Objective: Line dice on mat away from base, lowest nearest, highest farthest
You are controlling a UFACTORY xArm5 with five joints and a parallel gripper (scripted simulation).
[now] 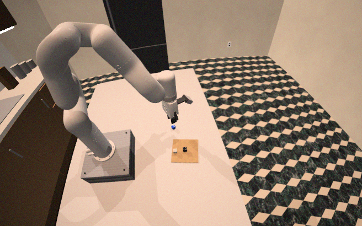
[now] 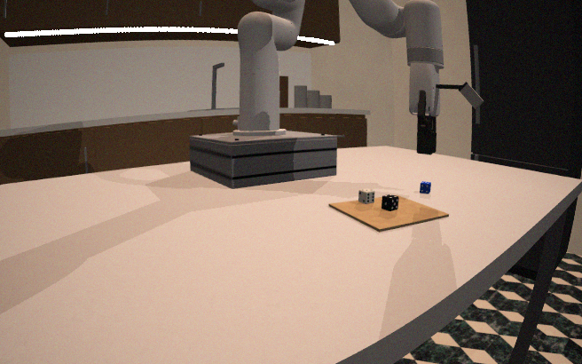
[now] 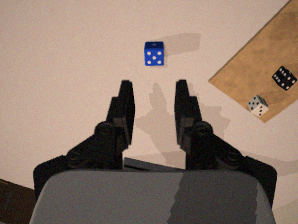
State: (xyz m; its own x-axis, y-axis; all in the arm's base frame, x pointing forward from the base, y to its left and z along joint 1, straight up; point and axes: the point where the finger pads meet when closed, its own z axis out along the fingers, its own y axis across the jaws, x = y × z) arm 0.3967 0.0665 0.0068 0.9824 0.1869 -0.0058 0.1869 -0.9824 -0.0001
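Observation:
The blue die [image 1: 173, 127] [image 2: 425, 187] [image 3: 154, 54] lies on the bare table beside the mat; the wrist view shows a five-pip face and a one-pip face. The tan mat [image 1: 191, 158] [image 2: 381, 222] [image 3: 235, 77] lies flat. The white die [image 1: 175, 150] [image 2: 366, 196] [image 3: 258, 105] sits on it near the edge facing the base. The black die [image 1: 185, 149] [image 2: 389, 202] [image 3: 284, 78] sits near the mat's middle, farther from the base, apart from the white one. My gripper [image 1: 173, 122] [image 2: 426, 153] [image 3: 154, 94] is partly open and empty, pointing down above the table near the blue die.
The robot's base block [image 1: 110, 168] [image 2: 266, 160] stands on the table [image 1: 187, 190] [image 2: 200, 266], on the base side of the mat. The table's far long edge runs beyond the mat. Arm shadows cross the mat and the table.

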